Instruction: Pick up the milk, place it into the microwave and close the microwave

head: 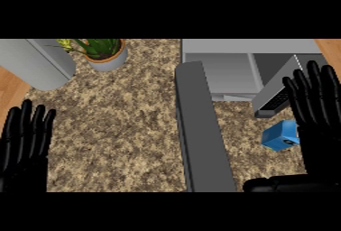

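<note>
One milk carton [279,136] lies just beside right hand [318,118].

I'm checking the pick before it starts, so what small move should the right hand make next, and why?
Probably bring the right hand down and leftward toward the small blue milk carton, fingers opened around it. The hand is open and holds nothing, the carton lies on the speckled counter just beside it, and the grey microwave already stands with its door open.
</note>
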You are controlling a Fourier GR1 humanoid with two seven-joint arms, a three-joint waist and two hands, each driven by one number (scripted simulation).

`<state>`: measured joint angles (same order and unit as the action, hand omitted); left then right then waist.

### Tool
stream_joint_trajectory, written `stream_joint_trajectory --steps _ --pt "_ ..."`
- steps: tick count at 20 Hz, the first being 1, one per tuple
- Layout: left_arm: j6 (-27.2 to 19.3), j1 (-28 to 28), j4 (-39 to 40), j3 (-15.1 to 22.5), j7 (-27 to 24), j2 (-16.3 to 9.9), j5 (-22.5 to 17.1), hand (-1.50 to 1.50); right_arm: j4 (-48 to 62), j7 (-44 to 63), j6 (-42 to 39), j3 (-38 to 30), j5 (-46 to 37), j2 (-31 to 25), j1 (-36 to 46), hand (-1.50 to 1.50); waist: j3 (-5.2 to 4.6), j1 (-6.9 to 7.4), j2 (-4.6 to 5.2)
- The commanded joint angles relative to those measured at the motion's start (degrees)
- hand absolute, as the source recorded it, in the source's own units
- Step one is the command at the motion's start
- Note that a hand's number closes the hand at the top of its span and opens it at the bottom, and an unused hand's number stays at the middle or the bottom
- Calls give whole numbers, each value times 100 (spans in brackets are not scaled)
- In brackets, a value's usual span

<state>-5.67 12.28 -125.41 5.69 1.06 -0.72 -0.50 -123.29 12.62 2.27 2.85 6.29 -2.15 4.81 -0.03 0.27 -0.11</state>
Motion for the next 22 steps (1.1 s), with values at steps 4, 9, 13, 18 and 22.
stream_joint_trajectory --steps 4,9,13,18,22 --pt "-70 292 -767 98 587 -5 -67 -150 259 -329 199 -315 -248 22 -25 -150 5 -9 8" --pt "458 964 -310 -107 -474 -58 -451 -150 500 -636 387 -262 -708 91 -266 -150 2 -1 8" --pt "382 1215 -493 168 -513 38 -115 -150 862 -1016 492 -366 -800 166 -499 -150 4 0 7" --pt "803 1713 -307 -234 -1203 -52 -606 -150 1308 -1109 179 -1083 -144 -158 -380 -150 2 12 4" --pt "842 2053 -599 -19 -1050 15 -518 -150 1301 -1265 210 -1051 -185 -43 -793 -150 3 -1 0"
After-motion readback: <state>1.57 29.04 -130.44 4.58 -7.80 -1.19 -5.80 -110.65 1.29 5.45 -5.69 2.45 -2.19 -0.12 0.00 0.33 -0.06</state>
